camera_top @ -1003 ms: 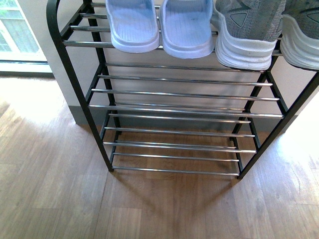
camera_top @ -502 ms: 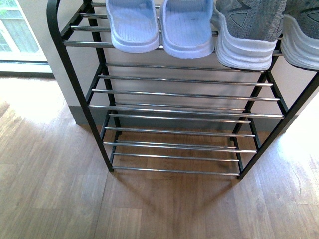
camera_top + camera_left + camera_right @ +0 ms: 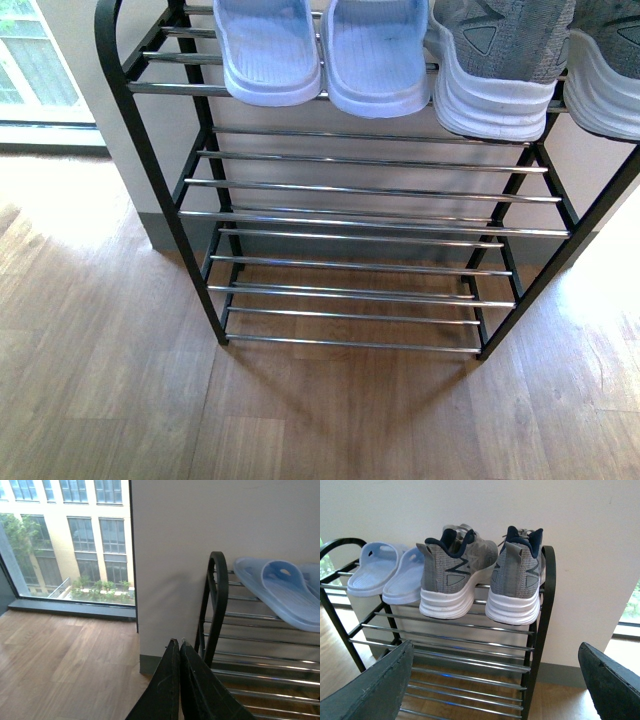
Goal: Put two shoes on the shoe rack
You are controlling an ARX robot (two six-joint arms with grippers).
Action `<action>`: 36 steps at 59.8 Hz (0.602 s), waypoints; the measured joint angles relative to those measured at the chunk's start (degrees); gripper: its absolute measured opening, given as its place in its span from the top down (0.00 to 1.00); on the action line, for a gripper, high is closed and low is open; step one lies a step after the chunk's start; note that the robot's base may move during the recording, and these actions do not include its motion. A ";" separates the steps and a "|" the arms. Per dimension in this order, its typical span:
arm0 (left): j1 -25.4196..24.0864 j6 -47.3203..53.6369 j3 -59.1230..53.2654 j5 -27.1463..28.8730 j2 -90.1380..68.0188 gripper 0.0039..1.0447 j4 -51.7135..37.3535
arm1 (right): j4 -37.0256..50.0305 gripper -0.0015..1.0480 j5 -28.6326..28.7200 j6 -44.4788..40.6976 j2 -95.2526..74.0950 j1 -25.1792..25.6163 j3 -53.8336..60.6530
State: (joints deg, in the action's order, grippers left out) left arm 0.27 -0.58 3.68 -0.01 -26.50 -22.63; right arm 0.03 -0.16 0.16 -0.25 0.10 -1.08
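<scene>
Two grey knit sneakers with white soles stand heel-out on the upper tier of the shoe rack. Beside them lie two pale blue slides. In the front view the rack fills the frame, with the slides and the sneakers on that same tier. My right gripper is open, back from the rack, holding nothing. My left gripper is shut and empty, near the rack's black side frame. Both slides show there.
A white wall stands behind the rack. A floor-height window lies to the rack's left. Wood floor spreads in front. The lower chrome tiers hold nothing.
</scene>
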 joint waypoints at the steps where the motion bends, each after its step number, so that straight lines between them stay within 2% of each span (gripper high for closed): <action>1: -0.02 0.00 -0.20 0.02 0.50 0.99 0.35 | 0.00 0.09 0.00 0.00 0.00 0.00 0.00; 21: -0.04 0.04 -2.93 0.00 7.41 0.99 3.69 | 0.00 0.09 0.00 0.00 0.00 0.00 0.00; 36: -0.04 0.02 -2.93 0.00 13.51 0.99 9.55 | 0.00 0.09 0.00 0.00 0.00 0.00 0.00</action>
State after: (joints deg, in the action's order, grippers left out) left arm 0.23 -0.56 0.75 -0.01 -12.99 -13.08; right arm 0.03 -0.16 0.16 -0.25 0.10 -1.08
